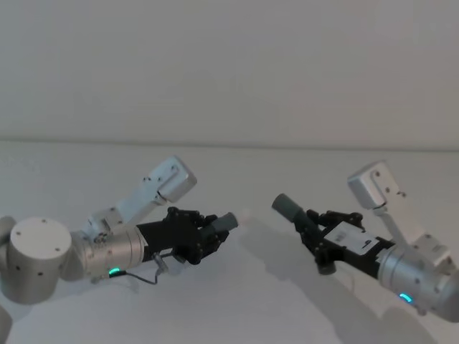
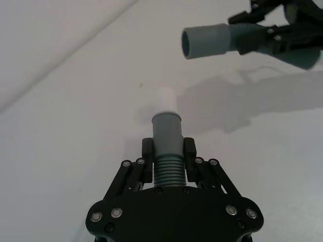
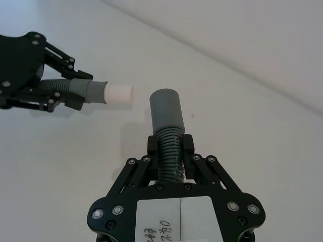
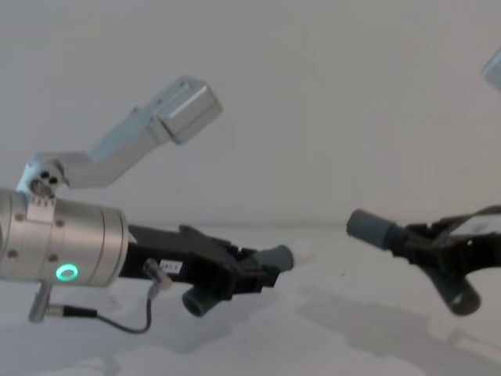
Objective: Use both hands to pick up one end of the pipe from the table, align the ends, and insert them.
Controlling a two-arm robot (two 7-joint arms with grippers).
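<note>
Both arms hold a dark grey ribbed pipe piece above the white table (image 1: 251,308). My left gripper (image 1: 212,233) (image 2: 168,151) (image 4: 252,274) is shut on the ribbed part of one piece. Its narrower cuff (image 2: 166,132) with a pale tip (image 2: 165,100) (image 3: 119,94) points right. My right gripper (image 1: 310,223) (image 3: 169,146) (image 4: 407,239) is shut on the other piece, just behind its wider cuff (image 1: 287,206) (image 3: 166,111) (image 2: 207,41). That open mouth faces left. The two ends are apart, with a gap of roughly one cuff length, the wider one a little higher.
The table meets a plain white wall (image 1: 229,72) close behind the arms. Shadows of the arms and pipe pieces lie on the table below them. Each piece's free back end hangs under its gripper (image 4: 196,300) (image 4: 462,300).
</note>
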